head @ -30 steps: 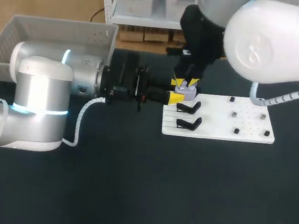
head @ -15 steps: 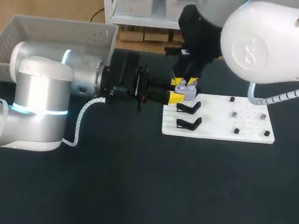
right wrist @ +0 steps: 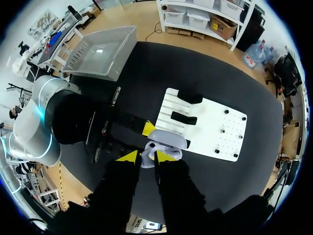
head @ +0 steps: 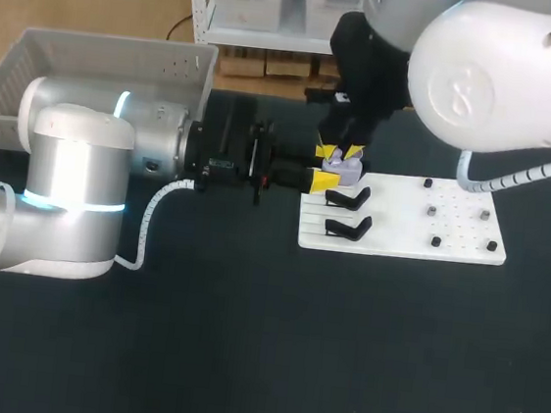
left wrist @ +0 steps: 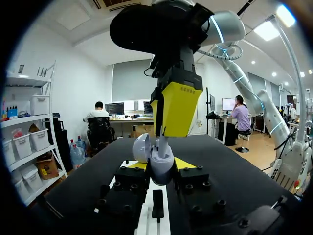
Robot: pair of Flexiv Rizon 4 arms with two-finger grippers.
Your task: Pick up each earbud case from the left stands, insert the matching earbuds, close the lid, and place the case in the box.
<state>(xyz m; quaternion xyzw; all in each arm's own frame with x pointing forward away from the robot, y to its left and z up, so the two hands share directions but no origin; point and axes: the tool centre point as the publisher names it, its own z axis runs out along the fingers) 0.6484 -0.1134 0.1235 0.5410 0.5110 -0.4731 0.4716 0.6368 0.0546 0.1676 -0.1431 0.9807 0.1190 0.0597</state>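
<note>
Left claw [left wrist: 160, 165] clamps lavender-grey case [left wrist: 161, 172], lid open | right claw [right wrist: 145, 156] pinches white earbud [left wrist: 162, 143]

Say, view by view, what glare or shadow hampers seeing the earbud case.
Head view: the right arm's white shell shines bright; the earbud case shows no glare. Left wrist view: case evenly lit. Right wrist view: soft sheen on its open lid.

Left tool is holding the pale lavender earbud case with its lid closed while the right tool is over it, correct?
Not quite. The lid is open, swung up beside the pale lavender earbud case, as the left wrist view shows. The left tool does hold it, with the right tool over it.
</note>
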